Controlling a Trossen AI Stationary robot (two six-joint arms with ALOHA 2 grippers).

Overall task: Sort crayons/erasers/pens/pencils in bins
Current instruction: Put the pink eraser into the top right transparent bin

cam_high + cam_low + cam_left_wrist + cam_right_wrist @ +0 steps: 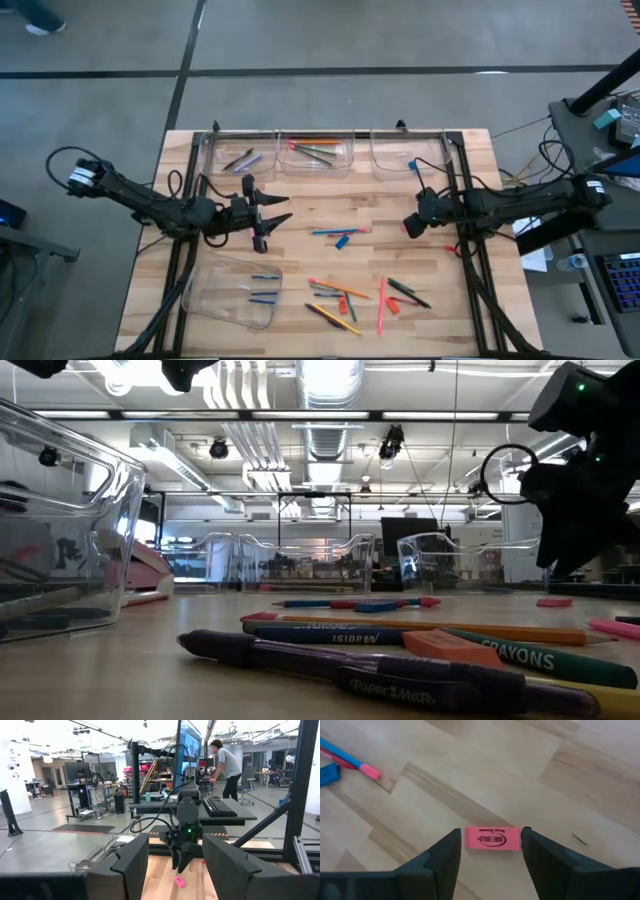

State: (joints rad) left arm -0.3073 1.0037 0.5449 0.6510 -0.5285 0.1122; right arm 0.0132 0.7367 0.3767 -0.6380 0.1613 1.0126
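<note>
Near the counter's right edge, right gripper straddles pink eraser, fingers open. Advice: centre, descend squarely, then close. Left gripper waits open.

Foreground: a dark pen lies across the wooden table, nearest the camera.
Behind it: a green pencil printed CRAYONS, an orange pencil, and a pink eraser resting against them.
Left edge: a clear bin close up, with sticks inside.
Far side: three clear bins in a row.
Right: a dark gripper hangs above the table, near a small pink eraser; its fingers are not clear.
</note>
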